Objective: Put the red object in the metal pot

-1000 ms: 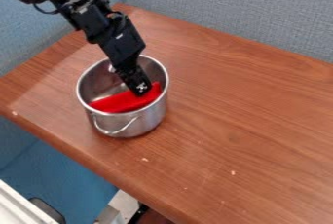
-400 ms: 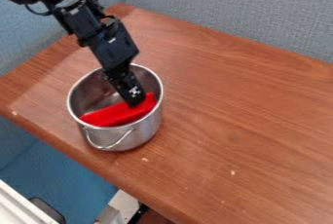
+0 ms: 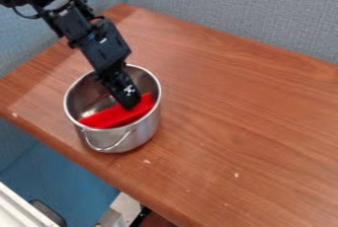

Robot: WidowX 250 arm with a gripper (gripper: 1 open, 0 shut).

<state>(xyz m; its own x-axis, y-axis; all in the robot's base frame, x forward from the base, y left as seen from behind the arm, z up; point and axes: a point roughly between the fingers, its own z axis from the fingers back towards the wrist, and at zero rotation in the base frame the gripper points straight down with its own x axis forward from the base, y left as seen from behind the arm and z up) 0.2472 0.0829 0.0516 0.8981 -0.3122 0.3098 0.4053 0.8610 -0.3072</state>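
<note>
Gripper point(image 3: 126, 97): reached down into the pot at a steep slant, fingertips low inside, right over the red object. How far the jaws are parted cannot be told; the dark fingers merge into one shape from this view.
Hold: a grip on the red object cannot be confirmed. The tips are seen at or against its upper face, no more than that.
Red object point(image 3: 113, 114): found inside the metal pot, lying across the near-right part of the interior, one end toward the left, the other up against the right wall. It appears to be resting on the bottom, perhaps tilted slightly against the wall.
Why it lies so: the bar is about as long as the pot is wide, so it is judged to fit only slantwise or across the full width.
Metal pot point(image 3: 82, 95): upright near the left corner of the table, loop handle turned to the near side.
Arm: stretched down from the far left, angled so the fingers clear the rim.
Table point(image 3: 238, 103): brown wood, bare to the right of the pot.
Task state: the placing is judged as good as done; release and withdrawal are judged to be what is left.
</note>
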